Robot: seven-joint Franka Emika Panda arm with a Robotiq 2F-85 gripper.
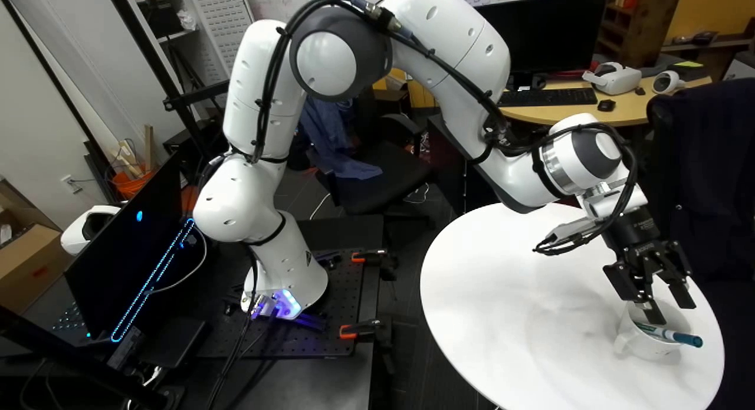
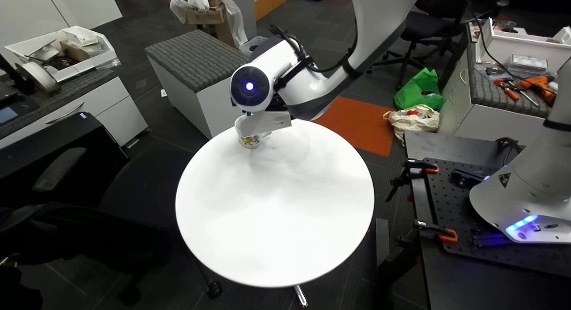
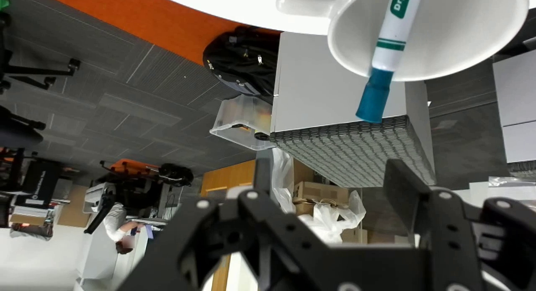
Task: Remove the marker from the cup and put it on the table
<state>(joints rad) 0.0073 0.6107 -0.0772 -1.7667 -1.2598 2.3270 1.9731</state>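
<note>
The white cup (image 1: pixel 646 346) stands upright near the edge of the round white table (image 1: pixel 519 292). It also shows in an exterior view (image 2: pixel 250 141), partly hidden by the wrist. The marker (image 1: pixel 678 337) leans in the cup, its teal cap end sticking out past the rim. In the wrist view the marker (image 3: pixel 387 52) crosses the rim of the cup (image 3: pixel 452 44), whose handle points left. My gripper (image 1: pixel 669 308) is just above the cup, tilted. Its fingers (image 3: pixel 331 173) are spread, with nothing between them. In an exterior view the wrist hides the fingers.
A grey-topped cabinet (image 2: pixel 196 55) stands close behind the table's edge near the cup. A dark chair (image 2: pixel 134 185) is beside the table. The robot's base stands on a black bench (image 2: pixel 464 203) with clamps. A tan desk (image 1: pixel 566 109) holds a monitor and a headset.
</note>
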